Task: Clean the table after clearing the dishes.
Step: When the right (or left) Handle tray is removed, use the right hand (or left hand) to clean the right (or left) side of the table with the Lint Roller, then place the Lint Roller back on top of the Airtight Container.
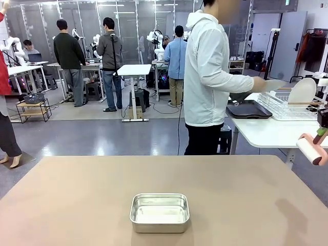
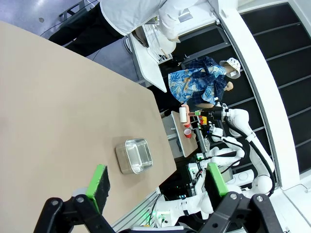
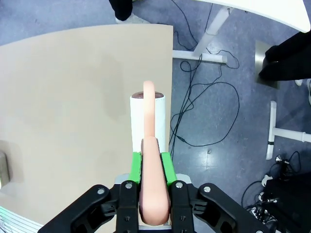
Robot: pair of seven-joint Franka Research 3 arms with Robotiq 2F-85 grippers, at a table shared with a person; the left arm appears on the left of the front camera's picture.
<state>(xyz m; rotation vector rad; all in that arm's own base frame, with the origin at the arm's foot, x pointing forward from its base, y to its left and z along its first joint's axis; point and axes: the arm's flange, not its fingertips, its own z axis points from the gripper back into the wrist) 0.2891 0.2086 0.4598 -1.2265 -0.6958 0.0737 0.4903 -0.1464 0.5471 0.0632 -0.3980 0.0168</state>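
The brownish table stretches across the front view, also seen as table and table. My right gripper is shut on the pink handle of a white roller, held above the table's right edge; roller hangs under that gripper. My left gripper is open and high above the table, nothing between its green pads. The dishes are on the white side table: a round white plate stands in a wire rack, beside a dark tray.
A small steel pan sits near the table's front middle, pan. A person in a white jacket stands at the far side, turned toward the white table, hands at the rack. Cables lie on the floor to the right.
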